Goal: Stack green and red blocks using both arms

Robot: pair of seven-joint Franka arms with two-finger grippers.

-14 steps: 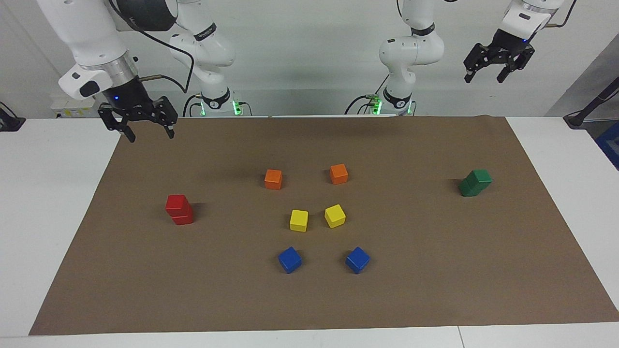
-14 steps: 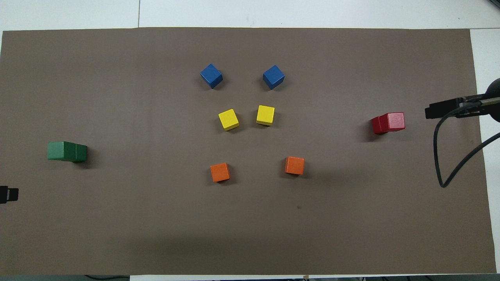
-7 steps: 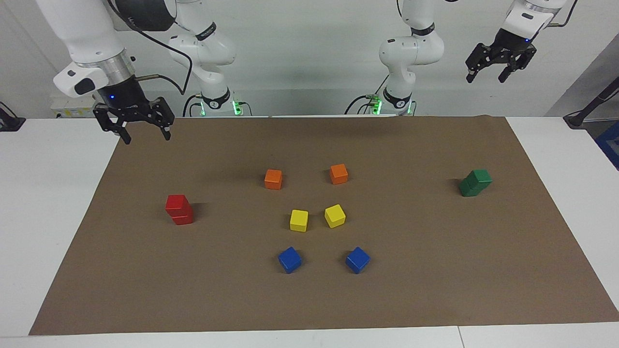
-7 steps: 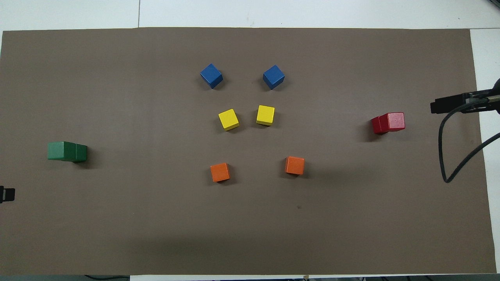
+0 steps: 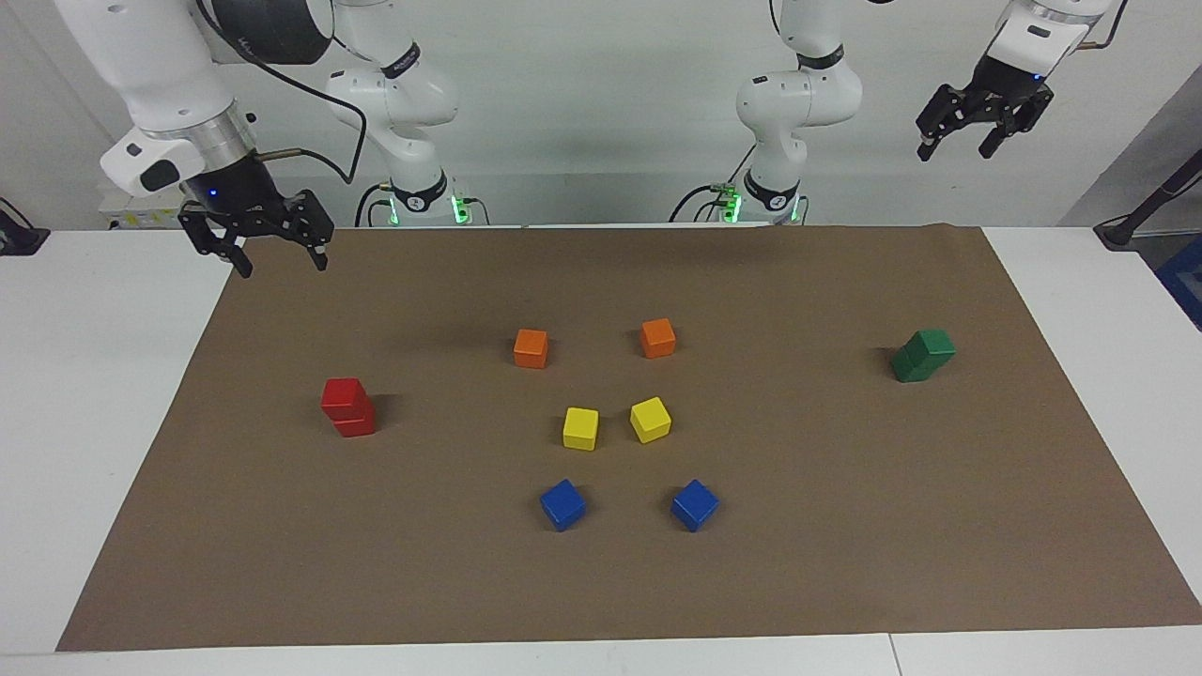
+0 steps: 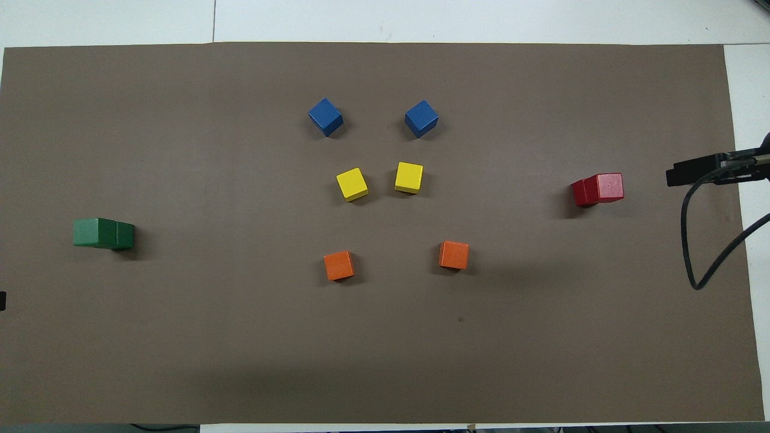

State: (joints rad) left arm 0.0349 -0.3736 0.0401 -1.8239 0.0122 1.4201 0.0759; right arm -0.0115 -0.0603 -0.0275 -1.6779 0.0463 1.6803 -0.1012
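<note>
Red blocks (image 5: 347,407): I log two stacked, toward right arm's end of mat (image 5: 845,582) | green blocks (image 5: 924,355): two stacked, toward left arm's end | right gripper (image 5: 277,261): jaws spread, empty, raised over mat side | left gripper (image 5: 958,144): jaws spread, empty, raised high off mat edge

Facing camera — high, across the bench (image 5: 113,394), looking at both robots. Overhead camera — steeply down from their end. Shared: brown mat (image 5: 808,563) and cubes.
</note>
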